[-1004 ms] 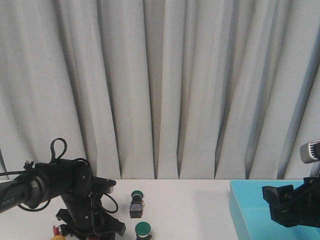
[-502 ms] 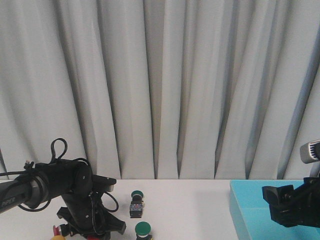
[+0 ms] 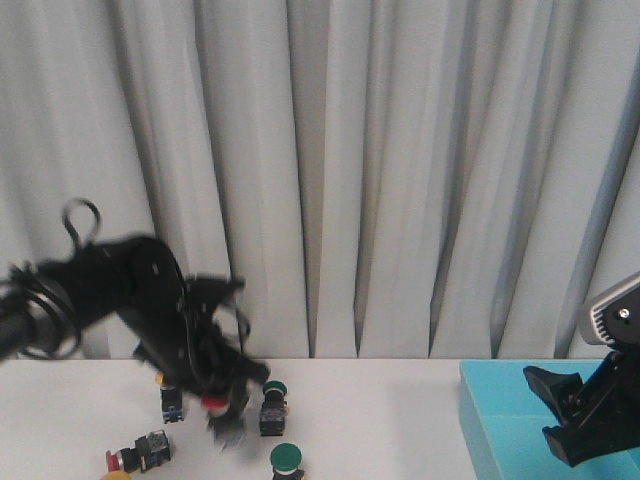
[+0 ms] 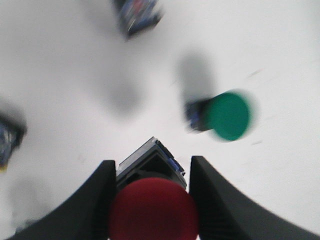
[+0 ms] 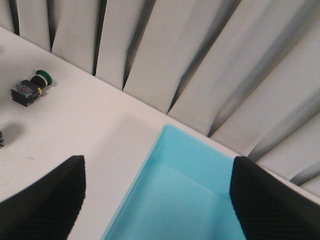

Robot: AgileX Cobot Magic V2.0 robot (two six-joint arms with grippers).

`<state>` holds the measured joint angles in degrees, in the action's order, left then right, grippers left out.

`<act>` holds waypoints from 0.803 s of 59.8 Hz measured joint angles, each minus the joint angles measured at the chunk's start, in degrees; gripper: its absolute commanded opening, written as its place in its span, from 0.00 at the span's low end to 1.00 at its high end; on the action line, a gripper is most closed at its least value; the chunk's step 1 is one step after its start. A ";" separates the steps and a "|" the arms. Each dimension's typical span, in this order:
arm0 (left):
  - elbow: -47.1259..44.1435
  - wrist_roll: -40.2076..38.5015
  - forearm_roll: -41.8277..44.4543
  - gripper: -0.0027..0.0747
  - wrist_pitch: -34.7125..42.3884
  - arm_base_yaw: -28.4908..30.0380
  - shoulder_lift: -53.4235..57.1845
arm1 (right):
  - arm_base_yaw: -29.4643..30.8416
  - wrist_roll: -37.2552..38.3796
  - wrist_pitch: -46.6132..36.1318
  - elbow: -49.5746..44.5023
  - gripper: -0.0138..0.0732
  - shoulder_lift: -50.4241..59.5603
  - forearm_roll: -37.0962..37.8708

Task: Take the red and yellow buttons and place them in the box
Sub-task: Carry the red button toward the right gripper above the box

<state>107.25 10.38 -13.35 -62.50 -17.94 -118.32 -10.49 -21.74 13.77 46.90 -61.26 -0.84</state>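
Now up off the table (image 3: 400, 400), left gripper (image 4: 152, 197) pinching a red button (image 4: 153, 210) between its fingers, lifted clear from the low crouch of a second ago; a carry toward the box (image 3: 500, 420) looks next. Below: green-capped switch (image 4: 225, 116) lying loose, another red button (image 3: 135, 455) left by the near edge. Right gripper (image 5: 155, 200) spread wide and empty above the turquoise box. Behind everything, pale pleated curtain (image 3: 380, 170)

A red button (image 4: 153, 209), round cap on a dark blocky body, sits clamped between the left gripper's (image 4: 152, 200) fingers, lifted off the table at lower left of the front view. Another red-capped button (image 3: 140, 452) lies on its side near the bottom left corner. The turquoise box (image 3: 500, 425) stands at lower right.
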 measured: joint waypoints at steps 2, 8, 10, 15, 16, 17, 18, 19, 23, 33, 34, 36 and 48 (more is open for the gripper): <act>1.89 1.76 -2.29 0.03 -0.72 0.00 1.24 | 0.00 -0.64 -0.68 0.00 0.81 -0.06 -0.28; 6.14 5.81 -10.27 0.03 -1.68 0.00 4.62 | -0.15 -2.02 -3.05 0.00 0.81 -0.76 -0.69; 7.50 7.10 -13.55 0.03 -1.83 0.00 5.60 | -0.45 -2.79 -3.38 0.00 0.81 -0.93 -0.69; 9.88 9.90 -21.35 0.03 -2.18 -0.04 7.36 | -2.94 -7.65 -3.95 0.00 0.81 -1.33 0.14; 10.15 10.26 -22.55 0.03 -2.27 -0.04 7.55 | -3.57 -8.71 -4.02 0.00 0.81 -1.39 0.40; 10.49 10.81 -24.28 0.03 -2.35 -0.13 7.80 | -4.62 -10.44 -4.07 0.00 0.81 -1.48 0.84; 10.67 11.14 -25.28 0.03 -2.42 -0.11 7.93 | -5.39 -11.64 -4.07 0.00 0.81 -1.53 1.15; 10.88 11.64 -26.71 0.03 -2.42 -0.16 8.09 | -6.56 -13.47 -4.14 0.00 0.81 -1.62 1.58; 11.18 12.47 -30.06 0.03 -2.72 -0.44 8.22 | -10.70 -19.64 -4.37 0.00 0.81 -1.83 2.90; 11.18 12.72 -31.44 0.03 -4.83 -2.82 8.12 | -18.55 -26.61 -8.33 0.00 0.81 -1.85 3.52; 11.18 12.72 -31.44 0.03 -4.99 -3.10 8.12 | -18.97 -26.66 -8.94 0.00 0.81 -1.85 3.52; 11.18 12.83 -31.51 0.03 -5.35 -3.84 8.12 | -19.50 -26.66 -9.79 0.00 0.81 -1.85 3.52; 11.18 11.67 -34.67 0.04 -5.20 -12.12 8.12 | -19.99 -26.66 -11.38 0.00 0.81 -4.21 3.26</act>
<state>118.43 22.05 -48.02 -67.70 -30.06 -110.20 -30.48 -48.40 2.39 46.90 -65.47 2.42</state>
